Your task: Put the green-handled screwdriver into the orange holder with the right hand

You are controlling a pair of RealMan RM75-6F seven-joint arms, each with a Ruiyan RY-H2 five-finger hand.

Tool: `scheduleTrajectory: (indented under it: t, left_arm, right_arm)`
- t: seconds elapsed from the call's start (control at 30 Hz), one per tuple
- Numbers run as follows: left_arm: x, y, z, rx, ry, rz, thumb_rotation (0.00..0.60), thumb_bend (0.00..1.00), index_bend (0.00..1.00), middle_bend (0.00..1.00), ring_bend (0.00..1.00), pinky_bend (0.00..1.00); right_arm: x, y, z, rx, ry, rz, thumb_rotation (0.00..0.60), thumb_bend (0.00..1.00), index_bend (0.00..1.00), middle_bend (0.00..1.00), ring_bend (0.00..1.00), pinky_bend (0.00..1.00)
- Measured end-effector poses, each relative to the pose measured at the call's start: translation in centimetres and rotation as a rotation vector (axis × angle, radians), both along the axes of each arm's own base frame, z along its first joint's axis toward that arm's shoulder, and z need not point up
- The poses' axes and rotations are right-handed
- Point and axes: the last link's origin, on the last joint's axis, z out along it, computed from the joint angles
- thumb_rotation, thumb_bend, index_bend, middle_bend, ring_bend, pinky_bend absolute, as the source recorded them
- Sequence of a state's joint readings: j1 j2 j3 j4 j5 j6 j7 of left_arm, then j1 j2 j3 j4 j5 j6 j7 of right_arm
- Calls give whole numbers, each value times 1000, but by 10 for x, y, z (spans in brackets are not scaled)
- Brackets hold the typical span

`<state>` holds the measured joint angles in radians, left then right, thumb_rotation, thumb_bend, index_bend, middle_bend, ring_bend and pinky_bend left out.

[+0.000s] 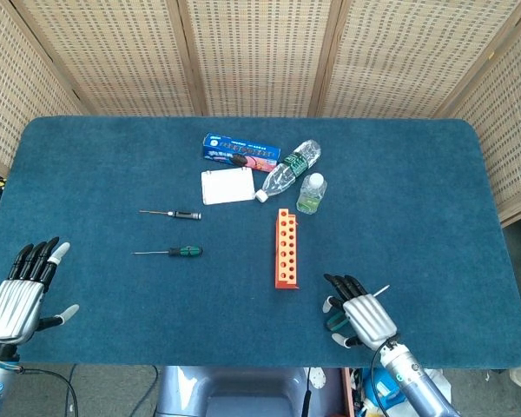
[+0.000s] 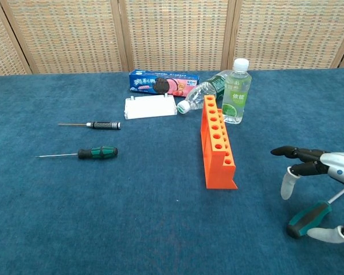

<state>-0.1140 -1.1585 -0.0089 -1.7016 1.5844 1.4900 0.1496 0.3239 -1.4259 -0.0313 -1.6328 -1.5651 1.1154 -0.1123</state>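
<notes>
While the right hand [image 2: 327, 189] hovers spread over the green-handled screwdriver [image 2: 308, 219], gripping nothing, cookie box [image 2: 163, 83] lettering unreadable.

Right hand [image 2: 324, 189] over green-handled screwdriver [image 2: 308, 220]

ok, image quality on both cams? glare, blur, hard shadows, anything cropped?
Head view: even, soft light, no glare on the blue tablecloth, all sharp; right hand hides most of the green-handled screwdriver. Chest view: sharp, only faint shadows beside the orange holder, slight sheen on the upright bottle; right hand is cut by the frame edge.
</notes>
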Motion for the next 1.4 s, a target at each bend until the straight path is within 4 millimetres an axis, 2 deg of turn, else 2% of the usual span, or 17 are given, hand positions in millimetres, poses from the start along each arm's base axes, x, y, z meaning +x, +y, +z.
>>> scheduleTrajectory:
  t: [0.5,1.4]
  left_arm:
    - [0,0,-2,-1,8,-2,600,0,0,0,0,0]
    - [0,0,-4,-7,15,-1,600,0,0,0,0,0]
  right_arm:
    - [-14,-3,-8,23,15,-31,600,195,403,0,0,0]
    - [-23,-7,-20,44,19,-58,600,195,412,0,0,0]
